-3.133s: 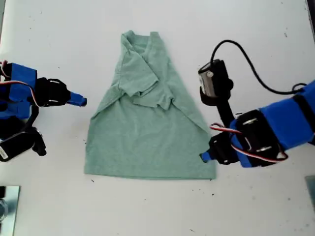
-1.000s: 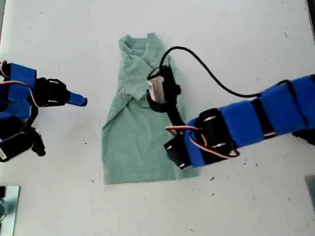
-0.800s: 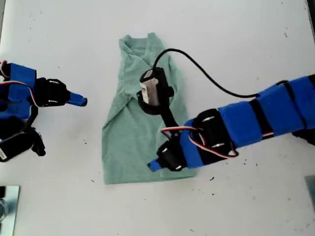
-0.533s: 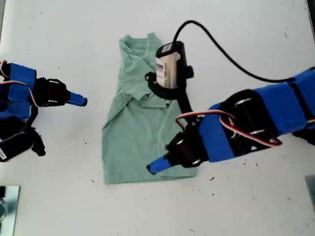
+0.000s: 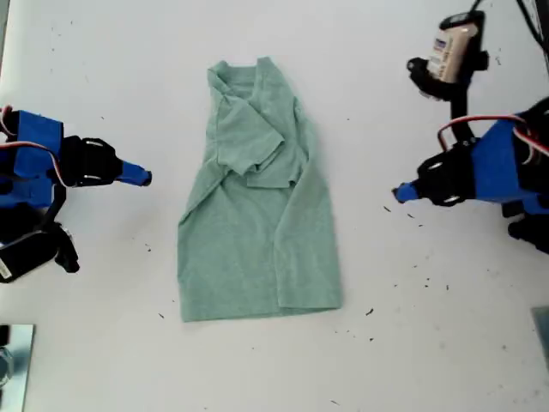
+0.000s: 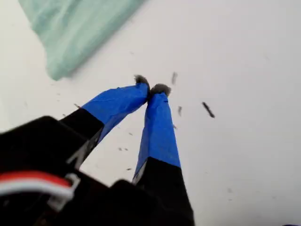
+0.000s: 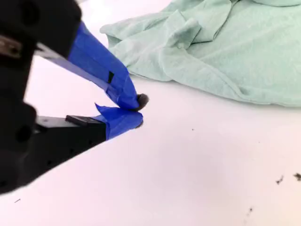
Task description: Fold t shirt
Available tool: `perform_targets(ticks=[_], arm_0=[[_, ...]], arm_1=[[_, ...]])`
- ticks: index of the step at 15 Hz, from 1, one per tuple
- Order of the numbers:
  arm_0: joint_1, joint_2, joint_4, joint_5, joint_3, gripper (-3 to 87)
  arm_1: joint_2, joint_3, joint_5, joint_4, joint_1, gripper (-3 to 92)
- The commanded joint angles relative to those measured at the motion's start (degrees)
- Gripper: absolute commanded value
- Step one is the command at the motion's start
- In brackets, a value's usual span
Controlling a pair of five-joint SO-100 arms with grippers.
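t shirt lies partly folded mid-table | my first gripper pressed together, empty, apart from the shirt | my second gripper likewise, near a sleeve.

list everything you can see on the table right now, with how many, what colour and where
t shirt: one, pale sage green, middle of the table in the exterior view, partly folded lengthwise, collar at the far end.
table: one, white, with small dark specks near the exterior view's right.
metal-looking object: one, grey, exterior view's lower left corner, cut off; cannot tell what it is.
my first gripper: one, blue-taped fingers shut, empty, at the exterior view's right, clear of the shirt.
my second gripper: one, blue-taped fingers shut, empty, at the exterior view's left, beside the shirt.
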Motion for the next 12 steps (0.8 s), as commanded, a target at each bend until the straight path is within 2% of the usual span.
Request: perform_targets(ticks=[1, 3, 4, 8, 9, 11, 12], arm_0=[[0.7, 0.09, 0.35, -0.62, -2.9, -0.2], [4.66, -13.27, 3.08, -1.93, -16.44, -0.3], [7.21, -22.59, 8.35, -2.99, -27.42, -0.3], [18.28, -47.29, 36.21, -6.77, -72.42, -0.3], [22.68, -53.26, 40.52, -8.0, -84.11, -0.3], [27.51, -59.77, 40.78, -8.96, -92.99, -0.3], [28.39, -62.4, 40.87, -9.32, -93.16, 13.6]], arm_1=[[22.5, 17.05, -1.93, 0.09, 2.29, 2.5], [31.38, 23.73, -1.67, 5.71, 4.22, 2.5], [33.57, 25.84, -1.85, 5.45, 4.13, 2.5], [37.79, 30.76, -1.32, 5.1, 4.48, 2.5], [37.88, 30.67, -1.32, 5.1, 4.57, 2.5], [38.06, 30.59, -1.49, 5.1, 4.83, 2.5], [38.06, 30.59, -1.49, 5.1, 4.83, 2.5]])
